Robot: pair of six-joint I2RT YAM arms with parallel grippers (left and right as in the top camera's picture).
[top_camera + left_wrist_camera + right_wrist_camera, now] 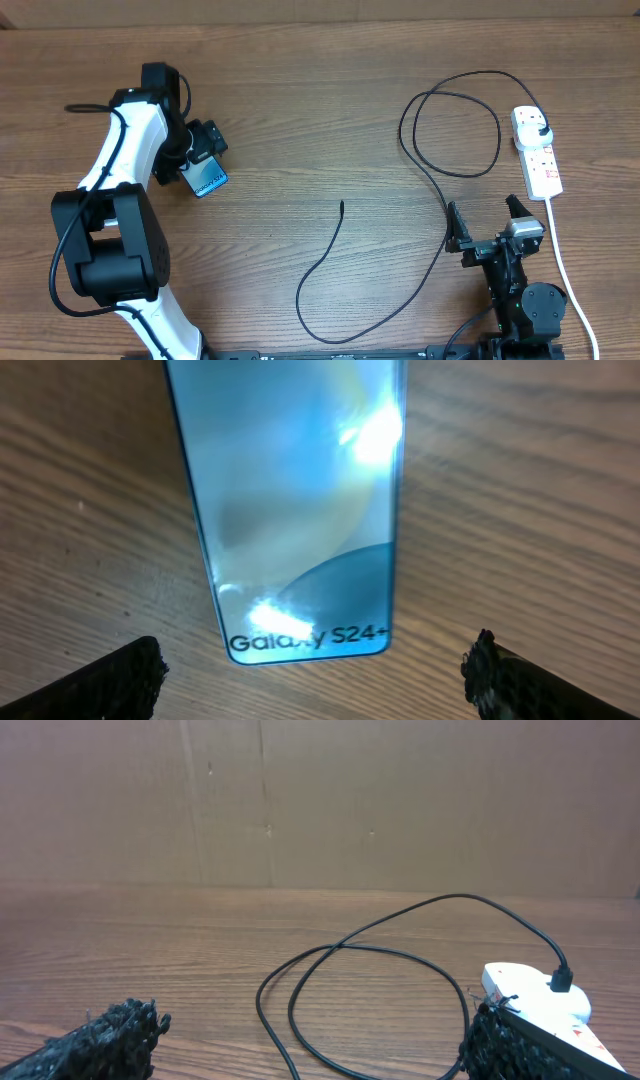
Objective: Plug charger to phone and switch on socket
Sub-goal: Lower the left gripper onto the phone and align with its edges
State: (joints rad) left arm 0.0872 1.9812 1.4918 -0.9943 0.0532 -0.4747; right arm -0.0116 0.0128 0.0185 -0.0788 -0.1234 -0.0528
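Observation:
The phone (210, 182) lies on the wooden table at the left, its light-blue screen up; most of it is hidden under my left gripper (206, 158). In the left wrist view the phone's (300, 510) end with the dark text sits just ahead of my open left gripper (315, 680), touching neither finger. The charger's black cable (318, 268) ends in a free tip (341, 204) mid-table, loops right, and its plug (540, 128) sits in the white socket (537, 152). My right gripper (487, 222) stands open and holds nothing, with the cable loop (450, 897) and the socket (530, 995) ahead of it.
The socket's white cord (565, 260) runs down the right side past the right arm. A brown cardboard wall (300, 800) stands behind the table's far edge. The left arm's base (224, 355) sits at the near left.

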